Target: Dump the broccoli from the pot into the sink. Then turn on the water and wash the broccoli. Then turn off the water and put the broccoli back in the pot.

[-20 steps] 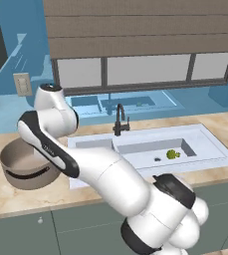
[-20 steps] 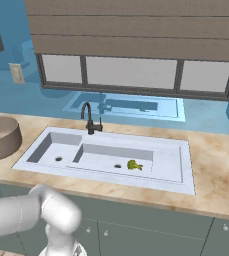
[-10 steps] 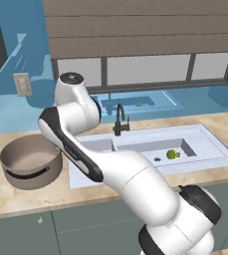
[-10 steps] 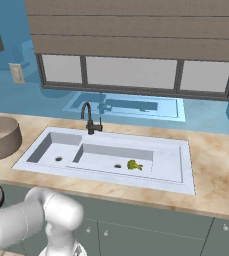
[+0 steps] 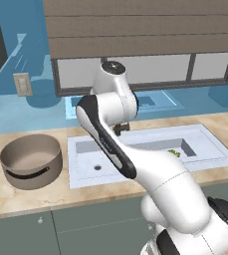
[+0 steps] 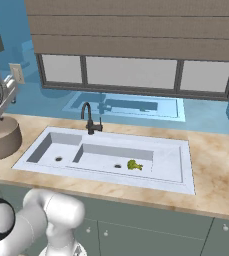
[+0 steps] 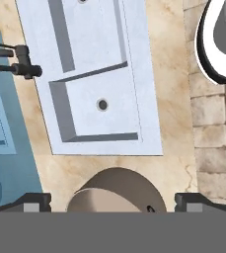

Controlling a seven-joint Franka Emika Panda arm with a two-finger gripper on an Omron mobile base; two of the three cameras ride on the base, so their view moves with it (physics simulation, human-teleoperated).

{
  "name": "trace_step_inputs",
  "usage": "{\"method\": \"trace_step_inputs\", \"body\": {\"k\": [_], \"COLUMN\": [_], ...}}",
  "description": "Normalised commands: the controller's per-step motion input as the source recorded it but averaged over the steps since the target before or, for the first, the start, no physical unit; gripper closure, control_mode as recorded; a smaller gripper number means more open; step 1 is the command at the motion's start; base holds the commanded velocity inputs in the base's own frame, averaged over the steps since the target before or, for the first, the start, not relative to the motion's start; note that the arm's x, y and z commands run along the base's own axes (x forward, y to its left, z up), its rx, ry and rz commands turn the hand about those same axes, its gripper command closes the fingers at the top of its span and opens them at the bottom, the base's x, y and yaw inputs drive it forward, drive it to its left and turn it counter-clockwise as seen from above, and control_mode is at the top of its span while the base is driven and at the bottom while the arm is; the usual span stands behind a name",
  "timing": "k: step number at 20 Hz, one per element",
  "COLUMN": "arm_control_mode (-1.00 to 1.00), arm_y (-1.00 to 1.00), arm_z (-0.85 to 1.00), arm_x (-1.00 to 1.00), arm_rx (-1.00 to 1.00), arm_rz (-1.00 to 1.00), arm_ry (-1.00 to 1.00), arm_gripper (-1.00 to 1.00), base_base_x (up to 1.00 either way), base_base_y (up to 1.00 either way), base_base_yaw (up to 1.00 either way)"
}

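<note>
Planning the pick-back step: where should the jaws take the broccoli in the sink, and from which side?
Come straight down from above. The broccoli lies loose on the flat floor of the sink's right basin, clear of the walls and beside the drain. Close the jaws across its lumpy crown; its stem direction is too small to tell.

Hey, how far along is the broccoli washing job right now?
Done: the broccoli lies in the sink, and the pot stands upright on the counter. In hand: the open end effector hangs to the right of the pot, holding nothing. Left: turning the faucet on, washing, shutting it off, returning the broccoli.
</note>
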Motion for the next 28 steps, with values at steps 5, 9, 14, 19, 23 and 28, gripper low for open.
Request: {"method": "trace_step_inputs", "body": {"k": [5, 9, 14, 19, 23, 28], "arm_control_mode": [-1.00, -1.00, -1.00, -1.00, -1.00, -1.00], "arm_y": [-0.97, -0.92, -0.88, -0.87, -0.77, -0.45], "arm_z": [0.31, 0.25, 0.11, 0.01, 0.00, -0.01], "arm_x": [0.02, 0.18, 0.14, 0.12, 0.10, 0.13], "arm_rx": [0.04, 0.02, 0.00, -0.03, -0.05, -0.11], "arm_rz": [0.00, 0.06, 0.17, 0.29, 0.33, 0.39], "arm_ry": [-0.01, 0.00, 0.00, 0.00, 0.00, 0.00], "arm_gripper": [-1.00, -1.00, -1.00, -1.00, -1.00, -1.00], "base_base_x": [0.00, 0.00, 0.00, 0.00, 0.00, 0.00], "base_base_y": [0.00, 0.00, 0.00, 0.00, 0.00, 0.00], "base_base_yaw": [0.00, 0.00, 0.00, 0.00, 0.00, 0.00]}}
